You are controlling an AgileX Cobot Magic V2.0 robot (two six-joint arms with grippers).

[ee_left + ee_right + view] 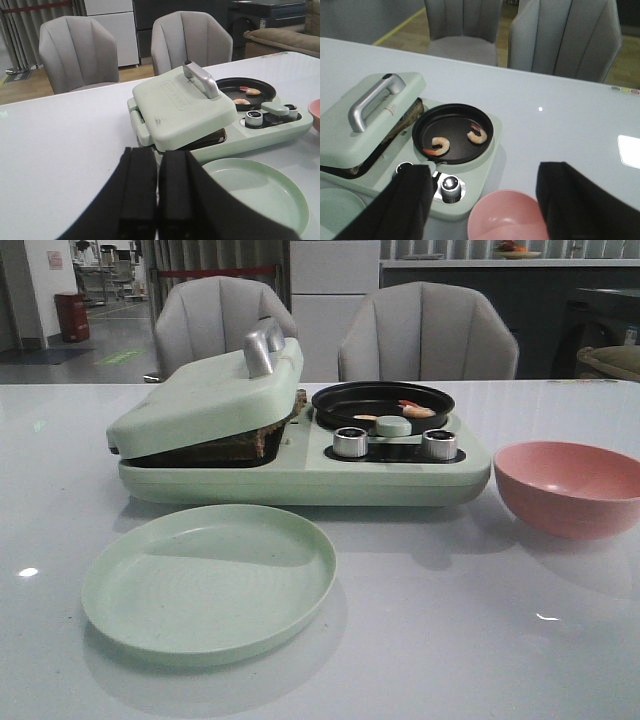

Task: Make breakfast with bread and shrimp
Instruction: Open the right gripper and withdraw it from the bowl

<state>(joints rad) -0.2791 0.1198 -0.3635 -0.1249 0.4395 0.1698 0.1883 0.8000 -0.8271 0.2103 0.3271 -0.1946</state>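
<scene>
Bread (272,437) lies inside the mint-green sandwich press, and only its brown edge (409,119) shows under the lid (210,395), which rests tilted on it. Two shrimp (440,145) (477,135) lie in the round black pan (382,400) on the appliance's right half; they also show in the left wrist view as shrimp (242,101). My left gripper (158,160) is nearly shut, held above the table short of the press. My right gripper (485,170) is open wide above the pink bowl (507,217) and the knobs. Neither gripper shows in the front view.
A pale green plate (208,578) sits on the white table in front of the press. The pink bowl (570,485) stands to the appliance's right. Two silver knobs (350,442) (439,444) face forward. Two grey chairs (425,332) stand behind the table.
</scene>
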